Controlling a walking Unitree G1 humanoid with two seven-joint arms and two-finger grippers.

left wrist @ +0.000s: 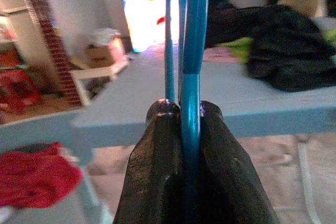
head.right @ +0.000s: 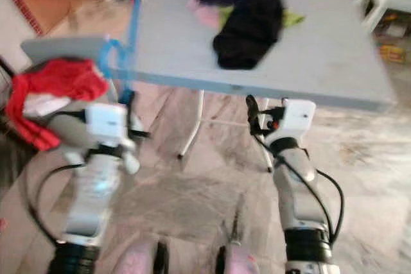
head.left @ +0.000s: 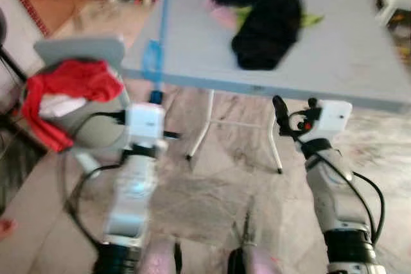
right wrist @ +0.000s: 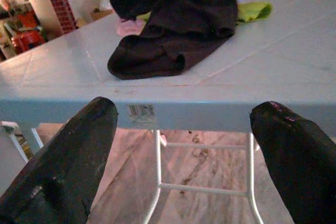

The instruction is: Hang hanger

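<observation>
Starting at our far left, a red garment [head.left: 70, 88] lies heaped with something white on a grey chair [head.left: 80, 49], and just beside it our left gripper [left wrist: 190, 129] is clenched on the blue hanger [left wrist: 191, 35], whose thin rods rise from between the black fingers [left wrist: 157, 166] and stand up past the near corner of the pale grey table [head.left: 359, 56]. The head views are smeared by motion, so we can only guess that the hanger's upper part stands free in the air above the table's height; where its hook sits we cannot tell. To carry this step well, we judge that we should keep the clamp firm and the hanger upright so it clears the table edge as we turn, and find a rail or bar before we raise the arm; none is plain from here. Further right, a pile of dark clothes [right wrist: 173, 24] rests on the tabletop with a pink piece [right wrist: 128, 27] and a yellow-green piece [right wrist: 254, 10] peeping from beneath. In front of the table's front edge and higher than its top, our right gripper [right wrist: 184, 129] is held empty, its fingers [right wrist: 79, 150] spread wide and pointing level forward, over the tabletop. A small sticker [right wrist: 140, 110] on that front edge looks like a barcode, though nothing on it is readable, and we can make out no brand elsewhere.
</observation>
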